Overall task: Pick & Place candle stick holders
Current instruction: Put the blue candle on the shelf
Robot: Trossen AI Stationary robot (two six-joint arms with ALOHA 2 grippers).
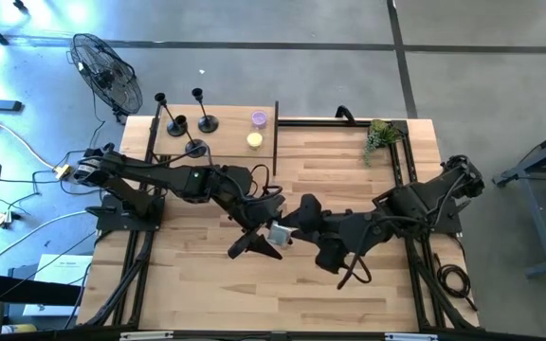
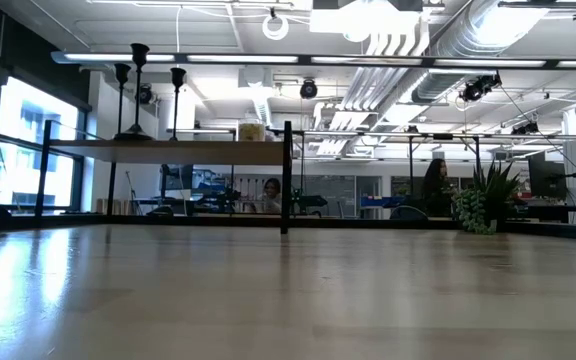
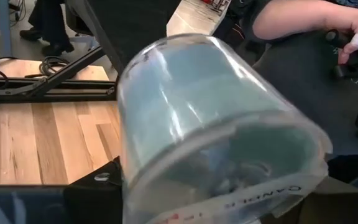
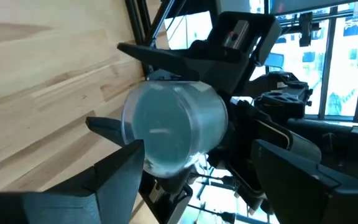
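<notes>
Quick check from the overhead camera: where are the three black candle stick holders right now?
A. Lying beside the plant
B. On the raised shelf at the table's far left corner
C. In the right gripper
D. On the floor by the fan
B: all three candle stick holders stand upright on the raised shelf at the far left, next to two small candles.

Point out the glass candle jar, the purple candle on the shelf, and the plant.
glass candle jar (image 4: 173,127): right wrist view, round end face.
purple candle (image 1: 259,119): high view, top.
plant (image 1: 381,135): high view, foliage.
</notes>
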